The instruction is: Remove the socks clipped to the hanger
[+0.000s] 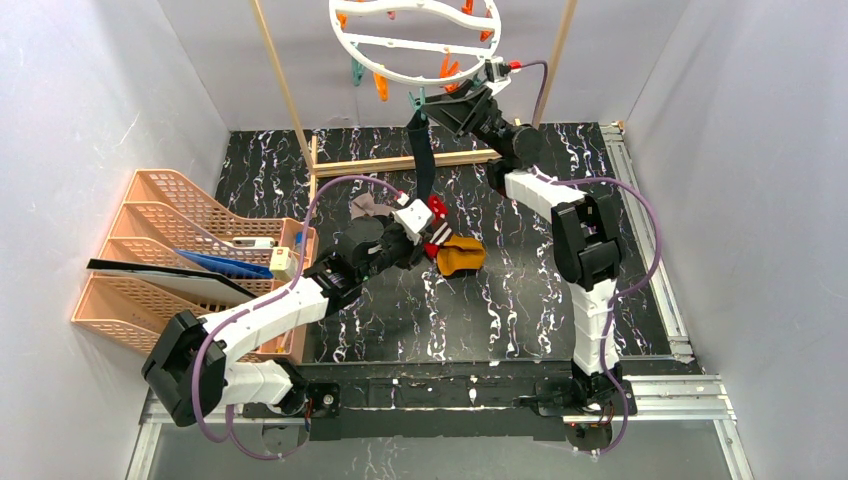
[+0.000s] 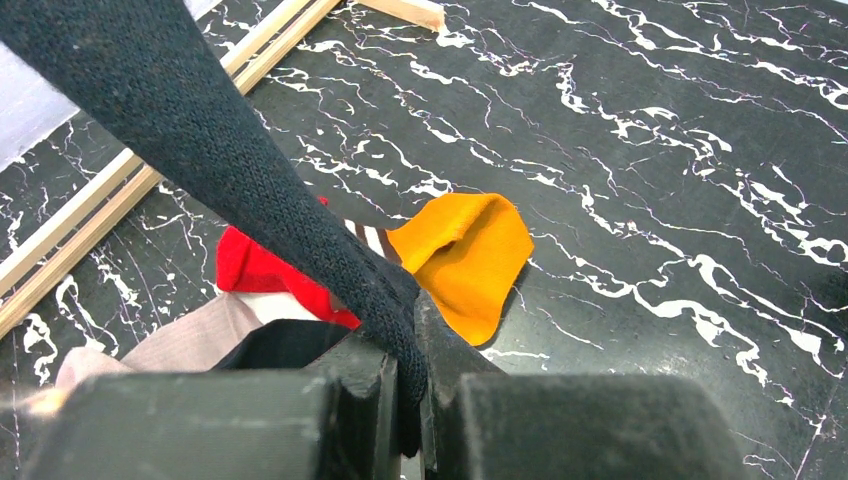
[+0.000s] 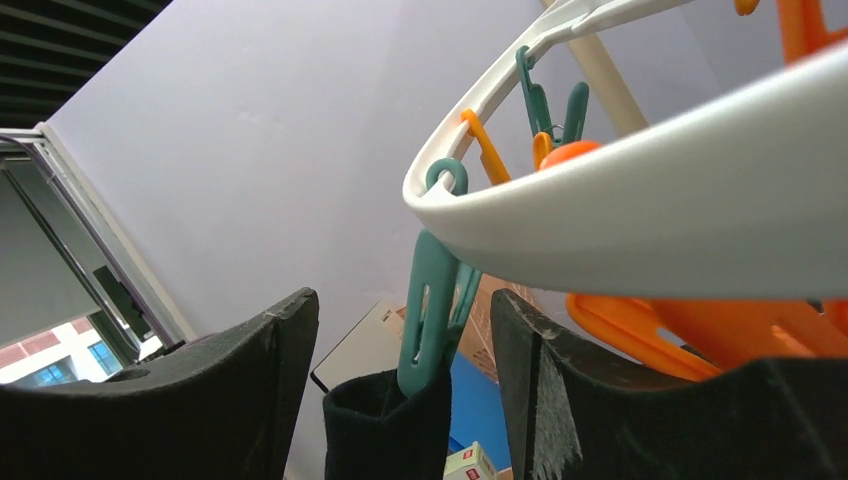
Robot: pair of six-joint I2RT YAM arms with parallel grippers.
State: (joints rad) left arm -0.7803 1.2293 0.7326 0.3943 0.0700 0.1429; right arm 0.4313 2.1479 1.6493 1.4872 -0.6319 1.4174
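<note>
The white ring hanger (image 1: pixel 415 45) hangs at the top, with teal and orange pins. A black sock (image 1: pixel 424 160) is held by a teal pin (image 1: pixel 418 99) and stretches taut down to my left gripper (image 1: pixel 424 232), which is shut on its lower end (image 2: pixel 405 330). My right gripper (image 3: pixel 405 340) is open, its fingers (image 3: pixel 540 380) standing on either side of that teal pin (image 3: pixel 435 310) just under the ring (image 3: pixel 650 210). On the table lie a mustard sock (image 2: pixel 465 255), a red sock with white stripes (image 2: pixel 260 270) and a grey-beige sock (image 2: pixel 190 340).
The wooden rack frame (image 1: pixel 285 80) and its base bar (image 1: pixel 400 162) stand behind the socks. Orange paper trays (image 1: pixel 190 250) fill the left side. White walls close in on both sides. Loose orange pins (image 1: pixel 380 85) dangle from the ring.
</note>
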